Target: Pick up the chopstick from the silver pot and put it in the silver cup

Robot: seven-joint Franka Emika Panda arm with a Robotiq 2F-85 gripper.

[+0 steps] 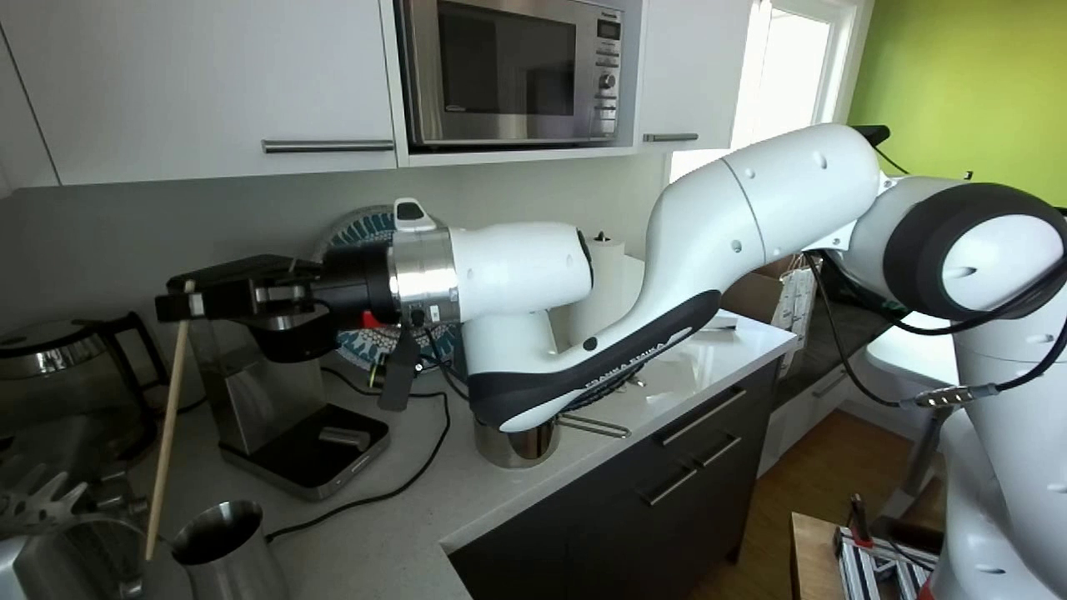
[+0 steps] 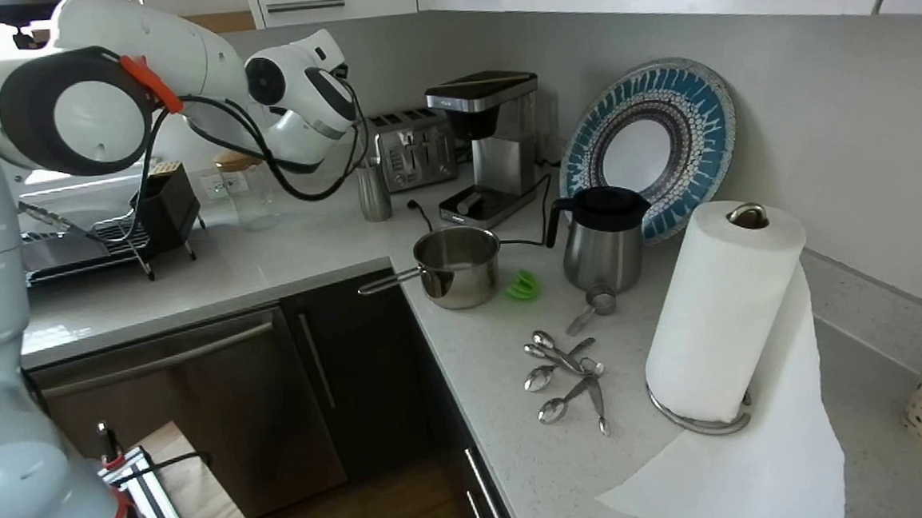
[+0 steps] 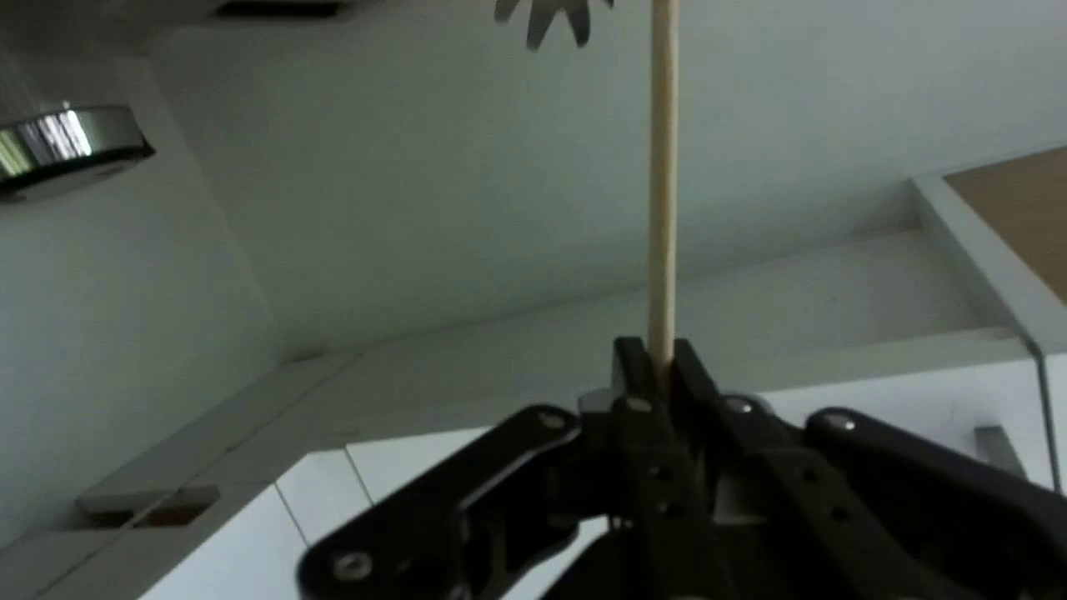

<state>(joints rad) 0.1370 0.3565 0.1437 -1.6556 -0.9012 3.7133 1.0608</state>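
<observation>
My gripper (image 1: 179, 304) is shut on the chopstick (image 1: 170, 408), a thin pale tan stick that hangs down, slightly tilted. In the wrist view the fingertips (image 3: 661, 358) pinch the chopstick (image 3: 663, 183) near one end. The silver cup (image 1: 237, 554) stands upright, mouth up, on the counter below the gripper. The chopstick's lower end appears left of the cup's rim; I cannot tell the depth between them. The cup (image 2: 374, 190) also shows beside the toaster, its top partly hidden. The silver pot (image 2: 458, 269) stands on the counter corner; the arm partly covers it (image 1: 513, 448) in an exterior view.
A coffee maker (image 1: 267, 417) stands behind the cup, a glass kettle (image 1: 54, 362) at the left. Metal utensils (image 1: 50, 504) lie near the chopstick's lower end. The toaster (image 2: 420, 156), steel jug (image 2: 604, 242), paper roll (image 2: 724, 315) and several spoons (image 2: 567, 360) are on the counter.
</observation>
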